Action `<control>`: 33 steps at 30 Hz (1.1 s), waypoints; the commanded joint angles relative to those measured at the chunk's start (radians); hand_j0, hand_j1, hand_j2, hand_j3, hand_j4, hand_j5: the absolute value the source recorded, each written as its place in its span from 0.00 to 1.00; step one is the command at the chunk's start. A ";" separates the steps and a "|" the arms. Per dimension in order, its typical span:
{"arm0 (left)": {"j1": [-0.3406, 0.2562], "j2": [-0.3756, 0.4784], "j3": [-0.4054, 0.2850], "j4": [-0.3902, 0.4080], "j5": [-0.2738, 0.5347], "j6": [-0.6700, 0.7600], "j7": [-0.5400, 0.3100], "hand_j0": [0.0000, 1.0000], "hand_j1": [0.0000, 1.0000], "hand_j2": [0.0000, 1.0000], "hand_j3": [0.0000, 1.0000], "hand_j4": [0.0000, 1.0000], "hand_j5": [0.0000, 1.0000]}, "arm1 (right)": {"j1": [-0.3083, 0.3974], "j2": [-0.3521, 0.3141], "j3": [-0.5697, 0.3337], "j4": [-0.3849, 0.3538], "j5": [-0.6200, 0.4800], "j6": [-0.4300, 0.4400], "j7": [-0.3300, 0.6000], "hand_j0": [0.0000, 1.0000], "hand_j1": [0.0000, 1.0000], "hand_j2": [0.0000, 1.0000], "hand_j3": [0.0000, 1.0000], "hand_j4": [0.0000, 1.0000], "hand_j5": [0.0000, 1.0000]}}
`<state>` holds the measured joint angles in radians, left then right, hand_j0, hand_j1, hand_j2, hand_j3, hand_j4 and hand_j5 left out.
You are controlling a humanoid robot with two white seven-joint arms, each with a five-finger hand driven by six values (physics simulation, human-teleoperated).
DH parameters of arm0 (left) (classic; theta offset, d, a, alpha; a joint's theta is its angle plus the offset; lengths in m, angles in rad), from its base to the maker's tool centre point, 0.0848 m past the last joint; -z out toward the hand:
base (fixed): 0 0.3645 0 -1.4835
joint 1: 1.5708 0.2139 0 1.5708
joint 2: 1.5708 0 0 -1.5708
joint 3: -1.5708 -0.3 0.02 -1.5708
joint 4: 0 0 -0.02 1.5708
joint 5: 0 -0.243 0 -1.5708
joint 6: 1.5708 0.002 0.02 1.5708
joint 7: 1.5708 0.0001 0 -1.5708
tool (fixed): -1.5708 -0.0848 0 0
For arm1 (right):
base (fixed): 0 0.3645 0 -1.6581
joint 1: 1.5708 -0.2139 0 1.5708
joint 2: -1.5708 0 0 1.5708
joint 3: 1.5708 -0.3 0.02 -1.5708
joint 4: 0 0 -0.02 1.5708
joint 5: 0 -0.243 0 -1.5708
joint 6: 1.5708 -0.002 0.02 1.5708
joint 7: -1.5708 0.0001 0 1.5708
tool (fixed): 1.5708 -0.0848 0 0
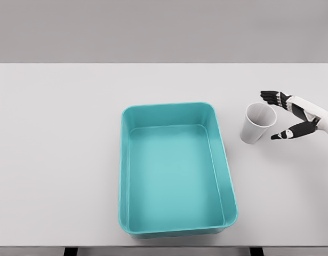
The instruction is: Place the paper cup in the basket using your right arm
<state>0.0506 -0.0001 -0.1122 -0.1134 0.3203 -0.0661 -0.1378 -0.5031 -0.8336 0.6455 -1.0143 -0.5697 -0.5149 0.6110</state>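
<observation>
White table (57, 160) carries the teal basket (126, 160) mid-front; toward its right edge the paper cup (256, 124) stands upright, just left of the right hand (294, 114), whose spread fingers flank it without gripping.

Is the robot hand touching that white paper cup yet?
Apart. The head view shows the right robot hand open beside the paper cup, with bare table visible between its fingertips and the cup.

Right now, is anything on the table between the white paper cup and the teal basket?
Nothing visible: bare white table separates the white paper cup from the teal plastic basket to its left. The right hand is open beside the cup.
</observation>
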 commanded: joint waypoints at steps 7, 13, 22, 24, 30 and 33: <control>0.000 0.000 0.000 0.000 0.000 0.000 0.000 1.00 1.00 1.00 1.00 1.00 1.00 | -0.002 0.027 0.000 -0.009 -0.007 0.004 0.000 1.00 1.00 1.00 1.00 1.00 1.00; 0.000 0.000 0.000 0.000 0.000 0.000 0.000 1.00 1.00 1.00 1.00 1.00 1.00 | -0.002 0.039 0.000 -0.010 -0.007 0.004 0.000 1.00 1.00 1.00 1.00 1.00 1.00; 0.000 0.000 0.000 0.000 0.000 0.000 0.000 1.00 1.00 1.00 1.00 1.00 1.00 | -0.002 0.039 0.006 -0.027 -0.007 0.010 0.000 1.00 1.00 1.00 1.00 1.00 1.00; 0.000 0.000 0.000 0.000 0.000 0.000 0.000 1.00 1.00 1.00 1.00 1.00 1.00 | -0.002 0.047 0.006 -0.027 -0.007 0.012 0.000 1.00 1.00 1.00 1.00 1.00 1.00; 0.000 0.000 0.000 0.000 0.000 0.000 0.000 1.00 1.00 1.00 1.00 1.00 1.00 | -0.002 0.056 0.006 -0.027 -0.009 0.013 0.000 1.00 1.00 1.00 1.00 1.00 1.00; 0.000 0.000 0.000 0.000 0.000 0.000 0.000 1.00 1.00 1.00 1.00 1.00 1.00 | -0.002 0.060 0.006 -0.027 -0.010 0.015 0.000 1.00 1.00 1.00 1.00 1.00 1.00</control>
<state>0.0506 -0.0001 -0.1121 -0.1134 0.3203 -0.0660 -0.1378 -0.5047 -0.7755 0.6530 -1.0407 -0.5713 -0.5019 0.6110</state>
